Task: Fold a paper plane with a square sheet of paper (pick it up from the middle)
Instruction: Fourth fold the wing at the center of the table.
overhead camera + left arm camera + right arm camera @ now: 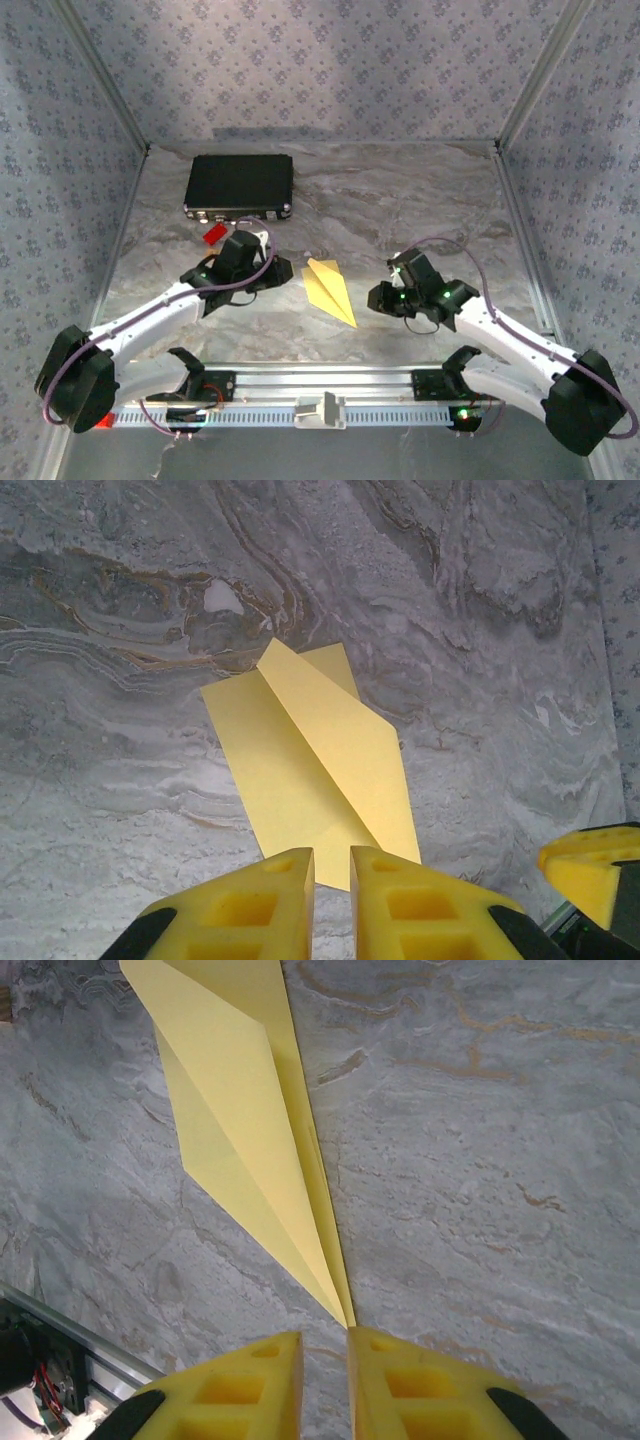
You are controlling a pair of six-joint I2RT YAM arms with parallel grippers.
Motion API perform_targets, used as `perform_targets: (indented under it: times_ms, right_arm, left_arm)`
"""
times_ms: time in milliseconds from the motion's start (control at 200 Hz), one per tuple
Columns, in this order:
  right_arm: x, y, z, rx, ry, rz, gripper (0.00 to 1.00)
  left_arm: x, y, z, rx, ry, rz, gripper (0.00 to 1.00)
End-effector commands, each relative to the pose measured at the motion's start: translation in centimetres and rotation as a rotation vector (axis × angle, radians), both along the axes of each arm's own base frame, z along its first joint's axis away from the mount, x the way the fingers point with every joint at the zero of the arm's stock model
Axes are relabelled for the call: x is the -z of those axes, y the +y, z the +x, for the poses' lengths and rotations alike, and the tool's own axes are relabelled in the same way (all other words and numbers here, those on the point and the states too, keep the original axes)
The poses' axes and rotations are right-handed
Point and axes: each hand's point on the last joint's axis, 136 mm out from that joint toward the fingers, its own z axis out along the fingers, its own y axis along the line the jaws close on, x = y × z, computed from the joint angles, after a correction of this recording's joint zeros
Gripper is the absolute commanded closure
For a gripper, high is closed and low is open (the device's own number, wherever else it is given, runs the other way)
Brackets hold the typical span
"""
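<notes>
Left pincer [331, 858]: yellow jaws parted by a narrow slit, nothing gripped. The paper plane [312, 765] lies flat on the marbled desk [120, 780] just ahead of its tips, near edge reaching the gap between them, raised centre fold running away from the jaws. Right pincer [324, 1340]: jaws likewise a crack apart and holding nothing; the plane's sharp nose stops just in front of the slit between its tips, the body stretching away ahead and to the left, so the plane sits between the two pincers.
</notes>
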Motion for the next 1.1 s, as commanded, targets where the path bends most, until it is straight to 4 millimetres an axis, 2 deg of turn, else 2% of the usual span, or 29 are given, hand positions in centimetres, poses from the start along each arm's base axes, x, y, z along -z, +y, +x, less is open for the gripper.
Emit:
perform_targets:
  times_ms: [0,150,375,545,625,790,889,1094]
  right_arm:
    - [-0.2,-0.9,0.2,0.088,0.016,-0.004,0.78]
    - [-0.4,-0.7,0.9,0.141,-0.001,0.026,0.77]
    - [0.2,-0.4,1.1,0.157,0.004,0.032,0.76]
    - [0.6,1.7,1.9,0.131,0.012,0.102,0.75]
    - [0.7,3.2,2.0,0.084,0.017,0.125,0.75]
    - [2.6,4.6,2.2,0.129,0.067,0.159,0.76]
    - [4.1,4.0,1.9,0.162,0.093,0.113,0.76]
    - [4.7,3.0,1.0,0.189,0.106,0.126,0.74]
  left_arm:
    - [-1.6,-1.5,-0.1,0.099,-0.028,-0.032,0.83]
    - [-1.2,-1.9,-0.3,0.141,-0.022,-0.023,0.83]
    - [-0.6,-3.1,0.3,0.164,0.006,-0.046,0.83]
    - [0.1,-4.0,1.7,0.161,0.034,-0.039,0.84]
    - [1.3,-4.7,2.4,0.153,0.069,-0.036,0.85]
    - [2.4,-7.0,3.9,0.157,0.142,-0.075,0.86]
    - [3.3,-8.4,4.7,0.174,0.175,-0.084,0.87]
    - [5.9,-9.8,5.2,0.2,0.246,-0.078,0.9]
